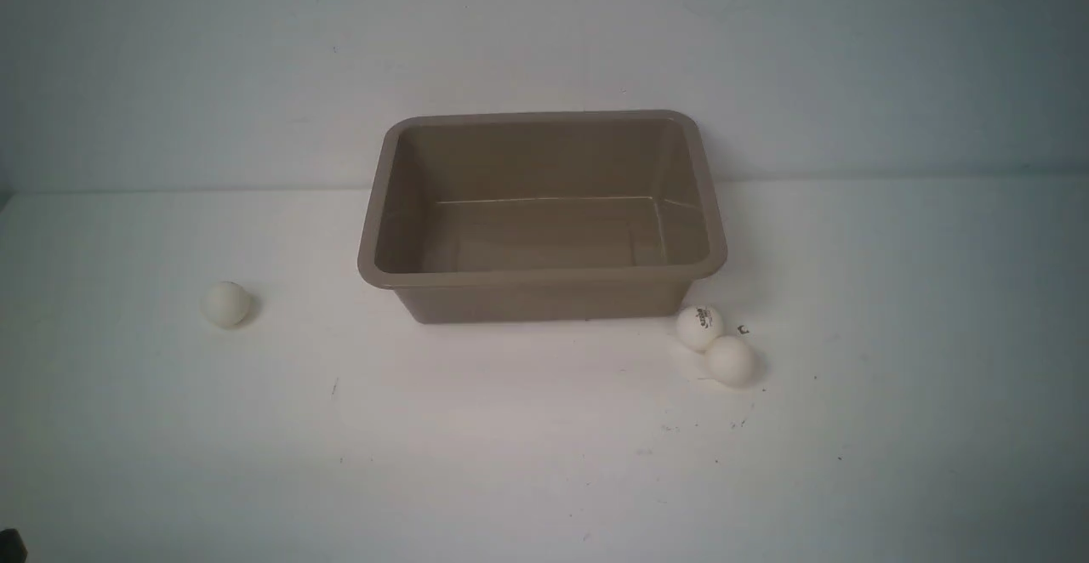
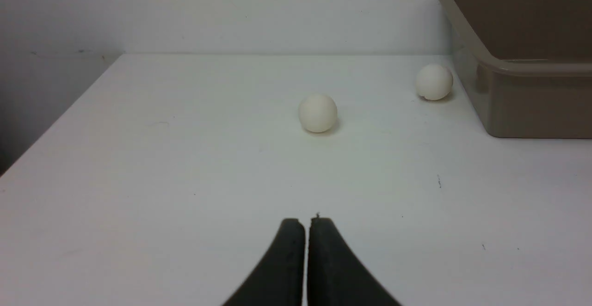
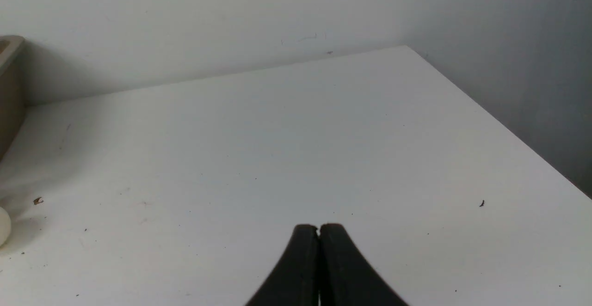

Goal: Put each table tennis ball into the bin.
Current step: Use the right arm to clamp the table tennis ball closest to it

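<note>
- Four table tennis balls (image 1: 226, 304) lie on the bench (image 1: 510, 444), outside the bin (image 1: 544, 278): one well left, one close to its left side, two seemingly touching near its right front corner.
- Left fingers (image 2: 291, 260) and right fingers (image 3: 303, 264) are pressed together, empty.
- Risk: closing on one of the pair could send its neighbour rolling away.

The left gripper (image 2: 306, 223) was closed, its dark jaws pressed together, holding nothing. The right gripper (image 3: 319, 228) was likewise closed tight and empty.
</note>
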